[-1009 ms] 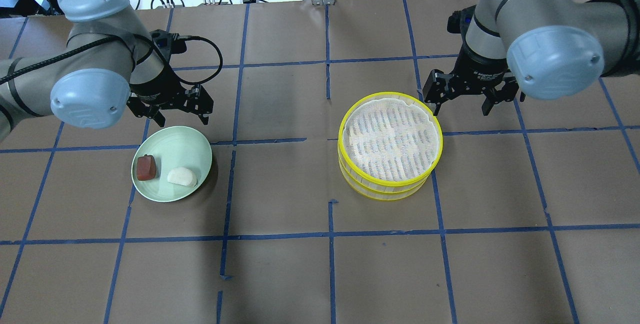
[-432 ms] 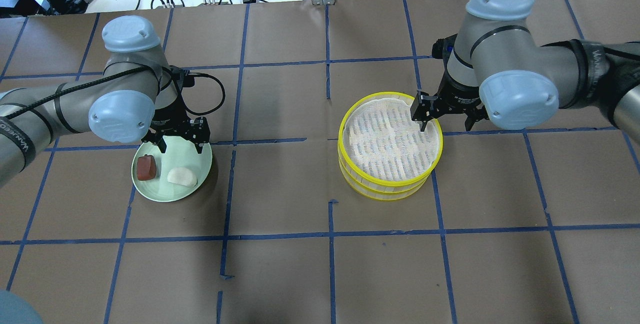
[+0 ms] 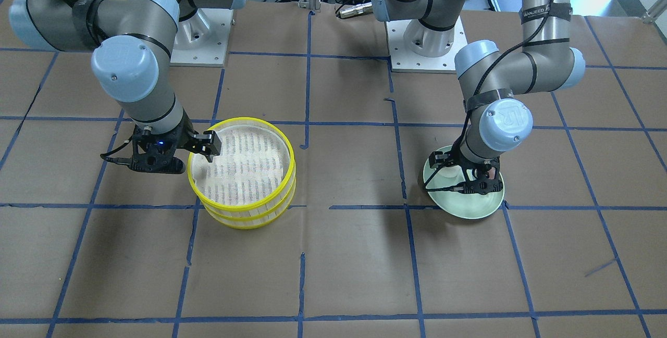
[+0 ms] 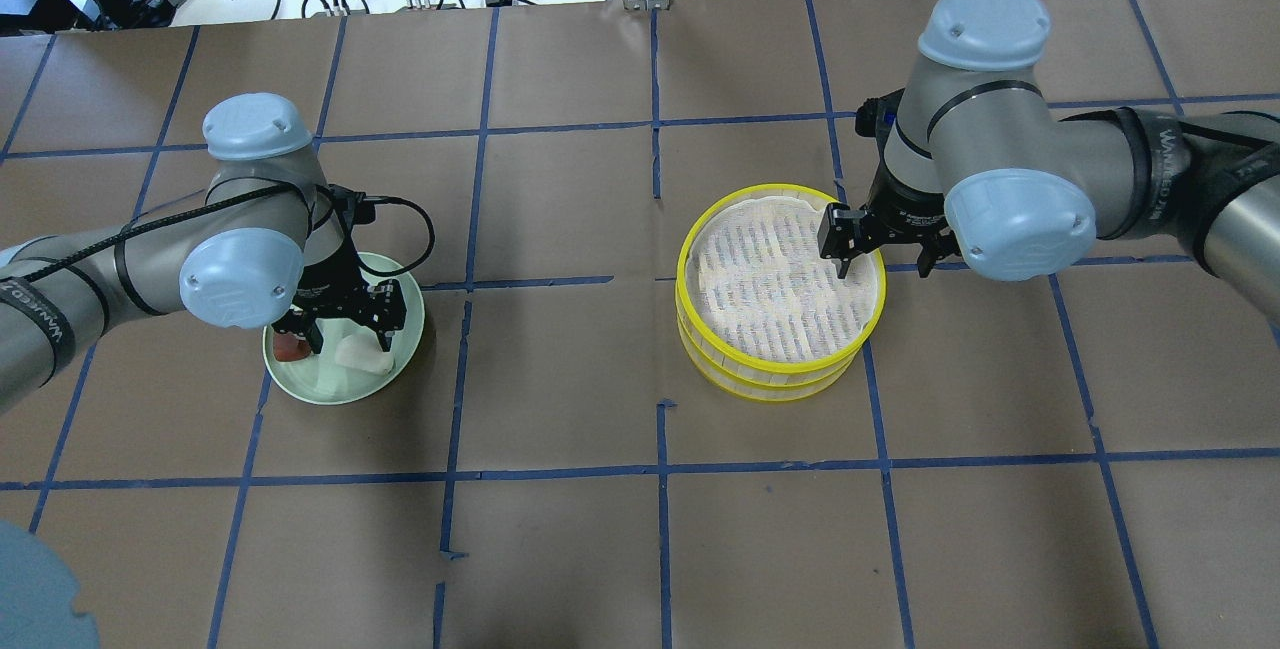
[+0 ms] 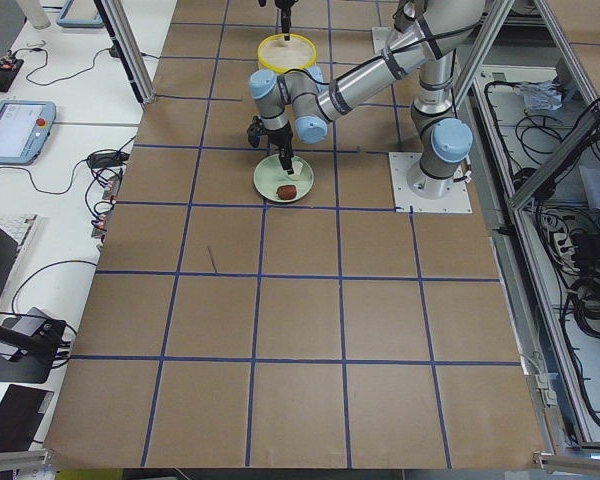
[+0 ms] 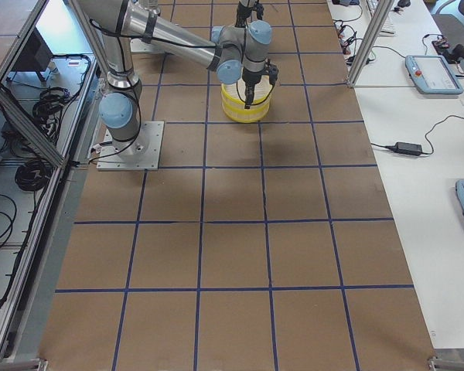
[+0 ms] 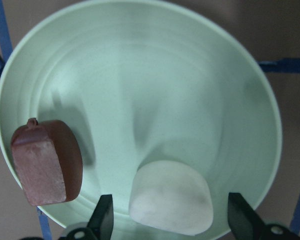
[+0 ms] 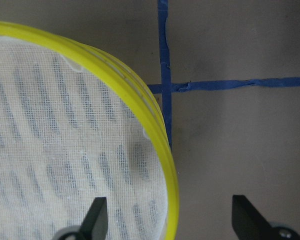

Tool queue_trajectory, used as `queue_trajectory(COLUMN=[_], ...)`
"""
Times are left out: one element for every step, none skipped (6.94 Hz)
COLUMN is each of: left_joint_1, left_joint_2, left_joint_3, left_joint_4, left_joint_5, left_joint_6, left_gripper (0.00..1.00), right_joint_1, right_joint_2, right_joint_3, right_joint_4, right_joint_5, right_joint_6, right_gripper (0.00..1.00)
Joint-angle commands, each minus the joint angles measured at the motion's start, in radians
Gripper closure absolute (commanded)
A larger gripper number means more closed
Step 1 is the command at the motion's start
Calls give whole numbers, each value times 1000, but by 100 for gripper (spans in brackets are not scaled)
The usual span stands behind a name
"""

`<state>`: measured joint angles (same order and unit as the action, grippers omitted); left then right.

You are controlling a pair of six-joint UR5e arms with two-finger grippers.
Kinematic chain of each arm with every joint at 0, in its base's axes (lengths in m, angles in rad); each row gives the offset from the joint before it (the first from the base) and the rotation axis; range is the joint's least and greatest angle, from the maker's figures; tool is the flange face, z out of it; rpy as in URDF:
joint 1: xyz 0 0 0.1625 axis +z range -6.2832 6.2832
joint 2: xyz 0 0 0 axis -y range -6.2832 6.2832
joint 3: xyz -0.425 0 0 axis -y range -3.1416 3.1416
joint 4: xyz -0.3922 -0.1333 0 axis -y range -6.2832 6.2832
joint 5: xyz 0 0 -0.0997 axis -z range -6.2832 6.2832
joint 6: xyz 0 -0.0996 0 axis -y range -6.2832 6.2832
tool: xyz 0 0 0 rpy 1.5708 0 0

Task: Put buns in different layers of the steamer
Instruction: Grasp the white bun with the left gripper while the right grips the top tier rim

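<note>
White bun (image 7: 171,197) long axis across spread left pincer (image 7: 171,210) | right pincer (image 8: 168,202) spread astride steamer (image 8: 55,150)

The word "WANJEED" is read on the black strap (image 3: 542,12) around the left arm (image 3: 539,46), and likewise on the dark band (image 4: 1187,142) of the right arm (image 4: 1110,164).

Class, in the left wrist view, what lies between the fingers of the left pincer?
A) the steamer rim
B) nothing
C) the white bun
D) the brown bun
C: the white bun sits between the fingers of the open left pincer; the brown bun lies off to one side.
</note>
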<state>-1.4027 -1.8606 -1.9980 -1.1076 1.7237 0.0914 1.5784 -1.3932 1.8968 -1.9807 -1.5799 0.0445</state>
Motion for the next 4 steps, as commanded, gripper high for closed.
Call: queue_trajectory(left_joint_1=[8, 8, 8, 7], left_joint_2=[-18, -19, -20, -17], left_joint_3=[-11, -11, -15, -13], left_joint_4=[6, 6, 6, 5], left_joint_5=[4, 2, 2, -6], left_joint_6=[4, 4, 4, 1], left_gripper=[17, 17, 18, 21], right_joint_1=[0, 0, 0, 0], right_joint_2=[25, 25, 23, 22], right_joint_3=[5, 4, -1, -4], right_joint_4=[-3, -1, 0, -1], right_joint_5=[-3, -6, -12, -12], right_joint_6=[0, 0, -2, -2], right_gripper=[38, 68, 78, 82])
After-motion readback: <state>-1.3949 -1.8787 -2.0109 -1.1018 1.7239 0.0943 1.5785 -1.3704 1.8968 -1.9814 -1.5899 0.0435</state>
